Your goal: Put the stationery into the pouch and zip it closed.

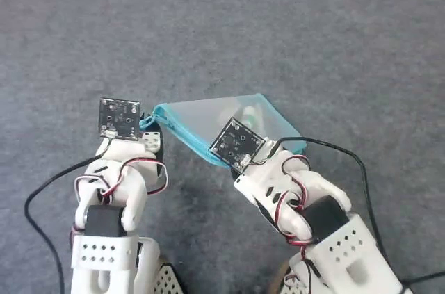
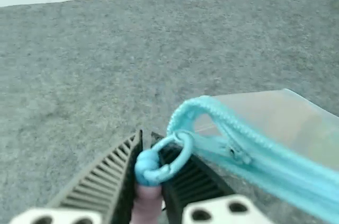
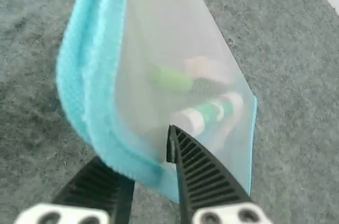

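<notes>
**While Two Grippers Pinched the Pouch**

As I watched from my station, the soft, see-through plastic pouch [image 1: 222, 115] with its woven turquoise zip band was held between both arms over the fuzzy grey mat [image 1: 292, 37]. My left gripper [image 2: 145, 147] had its ribbed black fingers clamped on the rounded turquoise zip pull [image 2: 151, 170]. My right gripper [image 3: 140, 152] pinched the pouch's zip edge. Inside lay a green cylinder [image 3: 172, 79] and a white-and-green stick [image 3: 209, 114].

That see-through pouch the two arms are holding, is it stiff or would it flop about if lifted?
Probably floppy: the pouch looks like thin film, and its zip edge folds over near the zip pull in the left pincer. Likely light, yet the stationery lies bunched at one corner, so it would probably sag there.
</notes>
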